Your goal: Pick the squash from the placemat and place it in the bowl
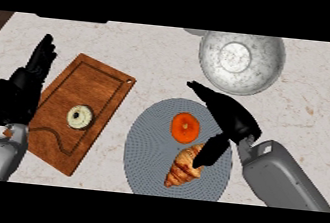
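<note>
A: Two items are lying on the round grey placemat: a round orange squash and a brown croissant.

B: Which hand is sitting nearer?

A: The right hand is hovering just right of the squash, fingers open, holding nothing; the speckled metal bowl is waiting beyond it. The left hand is resting open, well apart.

Left hand open, fingers up, at the left edge — right hand open, outstretched

Kitchen: marble counter, cutting board, metal bowl.
</note>
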Robot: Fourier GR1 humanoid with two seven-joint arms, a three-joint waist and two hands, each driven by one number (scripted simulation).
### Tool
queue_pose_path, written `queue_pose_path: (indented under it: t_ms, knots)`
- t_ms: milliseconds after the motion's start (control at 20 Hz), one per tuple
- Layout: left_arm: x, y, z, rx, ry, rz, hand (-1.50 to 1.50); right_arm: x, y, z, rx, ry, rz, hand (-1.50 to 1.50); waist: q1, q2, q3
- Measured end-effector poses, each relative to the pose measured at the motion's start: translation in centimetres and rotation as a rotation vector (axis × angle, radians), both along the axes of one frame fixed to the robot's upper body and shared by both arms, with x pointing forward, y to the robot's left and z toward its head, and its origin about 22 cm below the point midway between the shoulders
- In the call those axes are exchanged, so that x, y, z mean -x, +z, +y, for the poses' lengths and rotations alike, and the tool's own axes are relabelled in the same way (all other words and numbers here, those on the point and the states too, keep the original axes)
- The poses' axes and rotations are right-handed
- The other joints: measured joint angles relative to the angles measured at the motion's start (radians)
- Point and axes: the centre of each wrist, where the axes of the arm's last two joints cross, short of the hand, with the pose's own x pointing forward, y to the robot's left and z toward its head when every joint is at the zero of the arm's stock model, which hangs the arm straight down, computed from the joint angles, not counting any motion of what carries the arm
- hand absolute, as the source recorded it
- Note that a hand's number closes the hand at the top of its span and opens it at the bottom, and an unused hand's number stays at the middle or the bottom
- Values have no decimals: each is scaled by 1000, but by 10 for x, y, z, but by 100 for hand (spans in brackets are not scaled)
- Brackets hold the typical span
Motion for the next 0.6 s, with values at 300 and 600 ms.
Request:
queue_pose_path:
  t_ms: [300, 600]
  knots:
    - [7, -7, 0, 3, -1, -1, 0, -2, -22, 17, 73, -23, 62, -150, -2, 0, 0]
    - [-1, -6, -2, 2, 4, -6, 0, -5, -40, 18, 83, -31, 72, -150, -5, 0, 1]
